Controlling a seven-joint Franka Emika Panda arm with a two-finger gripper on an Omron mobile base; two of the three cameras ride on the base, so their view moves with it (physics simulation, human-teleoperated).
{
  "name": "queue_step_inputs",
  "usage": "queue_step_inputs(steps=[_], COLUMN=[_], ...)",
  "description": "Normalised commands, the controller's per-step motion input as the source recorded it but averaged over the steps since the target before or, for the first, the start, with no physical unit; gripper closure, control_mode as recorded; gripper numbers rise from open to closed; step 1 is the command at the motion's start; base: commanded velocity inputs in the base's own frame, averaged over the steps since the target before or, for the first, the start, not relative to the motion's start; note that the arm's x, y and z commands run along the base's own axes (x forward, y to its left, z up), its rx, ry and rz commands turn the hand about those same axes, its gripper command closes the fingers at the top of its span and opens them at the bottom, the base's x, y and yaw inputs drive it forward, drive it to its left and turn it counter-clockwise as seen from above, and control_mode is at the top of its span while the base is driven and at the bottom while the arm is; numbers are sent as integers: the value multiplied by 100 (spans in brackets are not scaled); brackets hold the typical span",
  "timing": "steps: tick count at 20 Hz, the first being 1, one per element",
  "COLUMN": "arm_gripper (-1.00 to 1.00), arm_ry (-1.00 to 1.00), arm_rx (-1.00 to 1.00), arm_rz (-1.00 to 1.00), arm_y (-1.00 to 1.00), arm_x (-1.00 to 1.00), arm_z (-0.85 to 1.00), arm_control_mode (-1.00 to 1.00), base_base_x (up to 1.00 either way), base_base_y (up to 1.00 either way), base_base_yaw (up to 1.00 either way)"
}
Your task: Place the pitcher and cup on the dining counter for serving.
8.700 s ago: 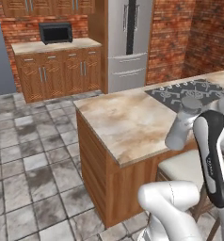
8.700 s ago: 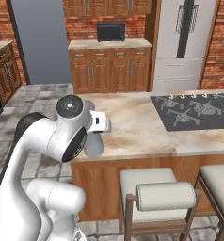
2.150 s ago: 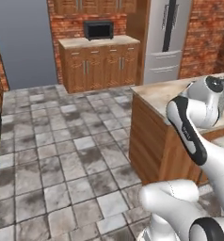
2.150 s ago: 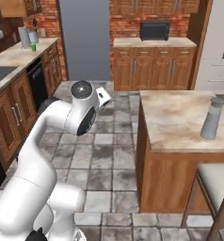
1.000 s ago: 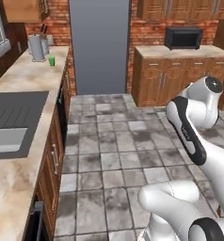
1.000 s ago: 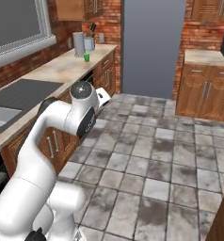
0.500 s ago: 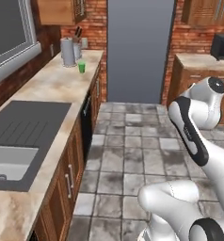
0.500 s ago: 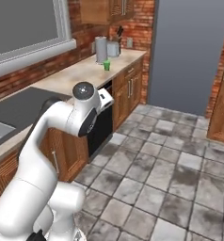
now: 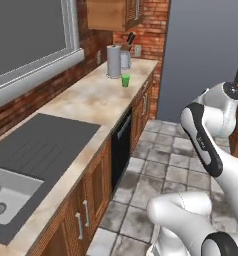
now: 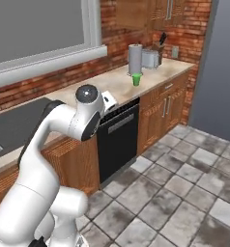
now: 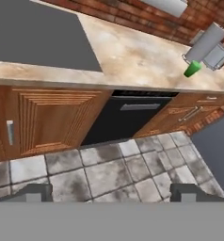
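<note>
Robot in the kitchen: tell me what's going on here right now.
The white arm is not handling anything. Its pincer stands open and empty, out over the tiled floor in front of the wall counter. The green cup stands on that counter near the far end, next to a pale upright roll, not yet picked up. A black dishwasher sits under the counter between the robot and the cup.

You have even, diffuse rendered lighting with no visible source and no glare. Shadows are faint; the wall counter (image 9: 93, 100) ahead of the hand reads uniformly bright. Textures are soft and low in detail throughout, and the hand view looks wide-angled and tilted. No motion blur appears.
</note>
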Motion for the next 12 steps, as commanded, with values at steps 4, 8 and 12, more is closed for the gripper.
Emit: queue_step_inputs(steps=[4, 8, 12], arm_gripper=[-100, -100, -100], arm_ry=[0, 0, 0], arm_rx=[0, 0, 0], arm_rz=[0, 0, 0], arm_y=[0, 0, 0], arm_x=[0, 0, 0], arm_z=[0, 0, 0], arm_control_mode=[100, 100, 100], base_base_x=[100, 100, 100], base_base_y=[-58, -74, -82], base_base_yaw=[47, 42, 38])
